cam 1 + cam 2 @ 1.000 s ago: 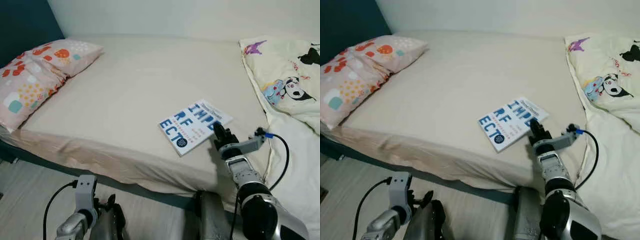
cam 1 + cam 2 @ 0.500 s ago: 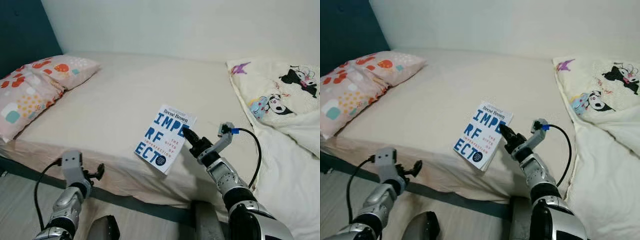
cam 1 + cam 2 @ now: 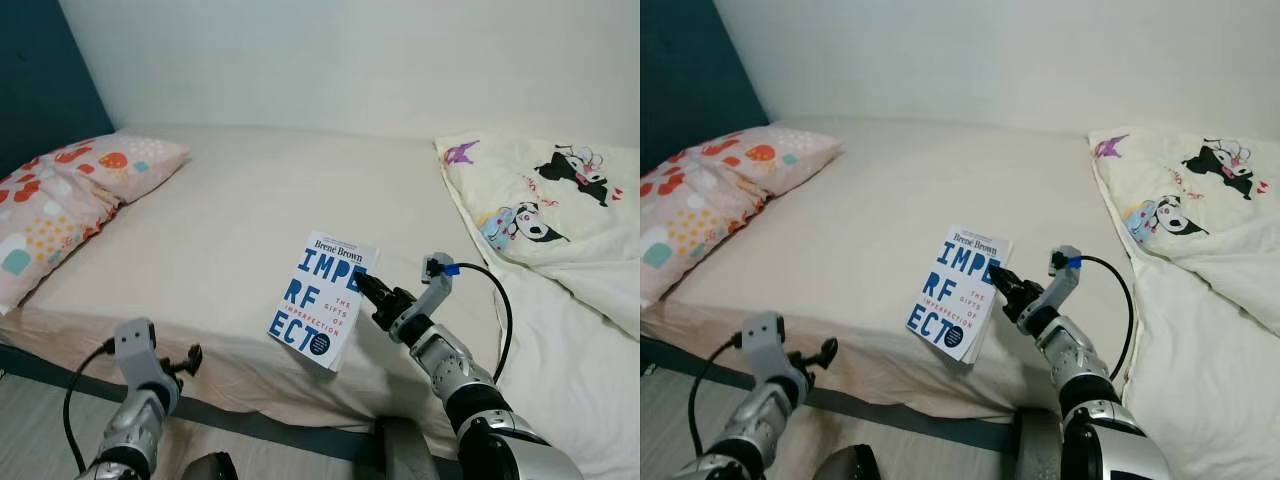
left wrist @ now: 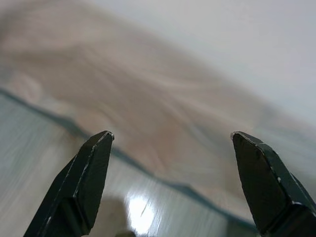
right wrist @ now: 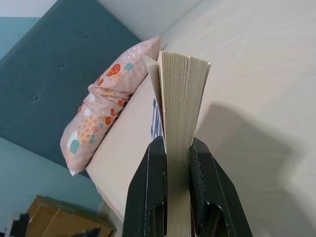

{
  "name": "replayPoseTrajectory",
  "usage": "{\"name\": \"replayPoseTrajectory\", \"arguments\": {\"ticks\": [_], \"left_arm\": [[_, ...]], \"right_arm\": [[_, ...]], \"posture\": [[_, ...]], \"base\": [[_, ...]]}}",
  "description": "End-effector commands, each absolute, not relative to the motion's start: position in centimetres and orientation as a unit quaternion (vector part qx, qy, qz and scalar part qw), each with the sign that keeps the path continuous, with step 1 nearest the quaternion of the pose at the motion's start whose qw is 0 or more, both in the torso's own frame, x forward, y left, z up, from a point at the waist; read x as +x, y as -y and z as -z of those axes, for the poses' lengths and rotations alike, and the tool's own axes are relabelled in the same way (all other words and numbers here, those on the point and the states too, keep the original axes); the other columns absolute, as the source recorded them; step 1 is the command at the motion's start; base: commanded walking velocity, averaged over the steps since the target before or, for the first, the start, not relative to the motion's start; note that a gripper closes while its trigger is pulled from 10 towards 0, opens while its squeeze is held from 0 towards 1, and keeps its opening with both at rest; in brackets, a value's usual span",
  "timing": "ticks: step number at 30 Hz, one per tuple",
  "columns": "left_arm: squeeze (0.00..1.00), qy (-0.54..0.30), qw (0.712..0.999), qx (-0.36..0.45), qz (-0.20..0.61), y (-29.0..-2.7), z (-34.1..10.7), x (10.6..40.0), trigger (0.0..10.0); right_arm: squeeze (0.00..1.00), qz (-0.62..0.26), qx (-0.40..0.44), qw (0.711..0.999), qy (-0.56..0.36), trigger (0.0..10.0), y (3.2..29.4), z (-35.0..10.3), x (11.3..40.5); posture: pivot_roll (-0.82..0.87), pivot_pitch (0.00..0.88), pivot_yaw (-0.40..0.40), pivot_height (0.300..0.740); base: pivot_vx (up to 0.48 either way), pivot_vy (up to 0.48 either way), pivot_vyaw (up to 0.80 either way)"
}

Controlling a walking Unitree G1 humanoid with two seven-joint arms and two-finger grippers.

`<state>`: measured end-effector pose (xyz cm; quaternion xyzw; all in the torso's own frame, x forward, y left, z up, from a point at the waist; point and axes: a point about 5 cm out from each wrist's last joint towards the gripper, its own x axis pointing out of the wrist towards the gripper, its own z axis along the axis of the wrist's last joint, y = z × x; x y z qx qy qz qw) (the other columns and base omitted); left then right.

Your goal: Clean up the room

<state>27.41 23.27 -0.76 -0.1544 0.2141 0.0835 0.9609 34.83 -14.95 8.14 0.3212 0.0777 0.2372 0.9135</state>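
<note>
The right gripper (image 5: 171, 153) has its fingers clamped on the page edge of the book (image 3: 322, 298), holding it upright just above the near edge of the bed (image 3: 240, 190). The left gripper (image 4: 170, 143) hangs low by the bed's near edge, fingers spread, holding nothing. The book is picked up but not yet put away, so I'd say tidying has barely begun.

1 book (image 3: 323, 301), 1 pillow (image 3: 60, 205), 1 duvet (image 3: 560, 240)

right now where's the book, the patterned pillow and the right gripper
book (image 3: 322, 300), left eye view, middle of its front cover
patterned pillow (image 3: 60, 195), left eye view, its top face
right gripper (image 5: 174, 153), right wrist view, between the fingertips clamping the book
</note>
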Motion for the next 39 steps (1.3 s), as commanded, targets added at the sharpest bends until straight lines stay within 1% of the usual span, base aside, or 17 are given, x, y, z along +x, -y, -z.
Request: {"name": "replayPoseTrajectory", "arguments": {"ticks": [1,2,3,4,5,6,7,8,9,10,15,19,21,29,33,34,39], "left_arm": [[0.00,-0.261,0.948,-0.157,-0.095,-23.0,2.5,25.7,10.0],[0.00,-0.261,0.948,-0.157,-0.095,-23.0,2.5,25.7,10.0],[0.00,-0.276,0.942,-0.159,-0.104,-23.0,3.1,25.0,10.0],[0.00,-0.288,0.938,-0.159,-0.109,-23.0,3.5,24.5,10.0],[0.00,-0.288,0.938,-0.159,-0.109,-23.0,3.5,24.5,10.0],[0.00,-0.298,0.934,-0.160,-0.112,-23.0,3.9,24.0,10.0],[0.00,-0.315,0.929,-0.157,-0.115,-22.9,4.6,23.1,10.0],[0.00,-0.315,0.929,-0.157,-0.115,-22.9,4.6,23.1,10.0],[0.00,-0.339,0.921,-0.151,-0.117,-22.8,5.5,21.9,10.0],[0.00,-0.339,0.921,-0.151,-0.117,-22.8,5.5,21.9,10.0],[0.00,-0.377,0.907,-0.145,-0.120,-22.6,6.8,19.8,10.0],[0.00,-0.388,0.903,-0.144,-0.119,-22.3,7.0,19.6,10.0],[0.00,-0.396,0.898,-0.148,-0.121,-22.0,7.1,19.6,10.0],[0.00,-0.404,0.897,-0.136,-0.114,-21.7,7.1,19.8,10.0],[0.00,-0.407,0.897,-0.133,-0.113,-21.6,7.1,19.8,10.0],[0.00,-0.408,0.897,-0.131,-0.111,-21.5,7.1,19.8,10.0],[0.00,-0.401,0.901,-0.135,-0.096,-21.1,7.1,19.9,10.0]], "right_arm": [[0.00,-0.249,0.317,0.913,-0.063,3.1,14.5,-8.6,35.0],[0.00,-0.249,0.317,0.913,-0.063,3.1,14.5,-8.6,35.0],[0.00,-0.251,0.315,0.913,-0.063,7.7,14.4,-8.7,35.1],[0.00,-0.252,0.314,0.913,-0.063,9.3,14.4,-8.7,35.1],[0.00,-0.252,0.314,0.913,-0.063,9.3,14.4,-8.7,35.1],[0.00,-0.252,0.313,0.913,-0.063,10.0,14.3,-8.7,35.1],[0.00,-0.252,0.310,0.914,-0.065,10.0,14.2,-8.6,35.0],[0.00,-0.252,0.310,0.914,-0.065,10.0,14.2,-8.6,35.0],[0.00,-0.253,0.305,0.916,-0.068,10.0,14.2,-8.4,35.0],[0.00,-0.253,0.305,0.916,-0.068,10.0,14.2,-8.4,35.0],[0.00,-0.238,0.283,0.924,-0.101,10.0,14.4,-7.0,34.3],[0.00,-0.227,0.269,0.927,-0.126,10.0,14.5,-6.0,33.8],[0.00,-0.220,0.259,0.929,-0.148,10.0,14.6,-5.0,33.2],[0.00,-0.216,0.247,0.931,-0.162,10.0,14.6,-4.3,32.7],[0.00,-0.213,0.243,0.932,-0.167,10.0,14.6,-4.1,32.6],[0.00,-0.203,0.216,0.938,-0.177,10.0,14.7,-3.7,32.4],[0.00,-0.166,0.175,0.949,-0.204,10.0,15.6,-2.4,31.5]], "posture": [[-0.11,0.000,0.030,0.606],[-0.11,0.000,0.030,0.606],[-0.11,0.000,0.031,0.611],[-0.11,0.000,0.031,0.615],[-0.11,0.000,0.031,0.615],[-0.11,0.000,0.032,0.620],[-0.12,0.000,0.035,0.625],[-0.12,0.000,0.035,0.625],[-0.12,0.000,0.036,0.634],[-0.12,0.000,0.036,0.634],[-0.11,0.000,0.037,0.658],[-0.11,0.000,0.030,0.668],[-0.11,0.000,0.028,0.682],[-0.11,0.000,0.032,0.711],[-0.11,0.000,0.032,0.715],[-0.11,0.000,0.030,0.720],[-0.10,0.000,0.024,0.720]], "base": [[0.000,0.000,0.00],[0.000,0.000,0.00],[0.000,0.000,0.00],[0.000,0.000,0.00],[0.000,0.000,0.00],[0.000,0.000,0.00],[0.000,0.000,0.00],[0.000,0.000,0.00],[0.000,0.000,0.00],[0.000,0.000,0.00],[0.000,0.000,0.00],[0.000,0.000,0.00],[0.000,0.000,0.00],[0.000,0.000,0.00],[0.000,0.000,0.00],[0.000,0.000,0.00],[0.000,0.000,0.13]]}}
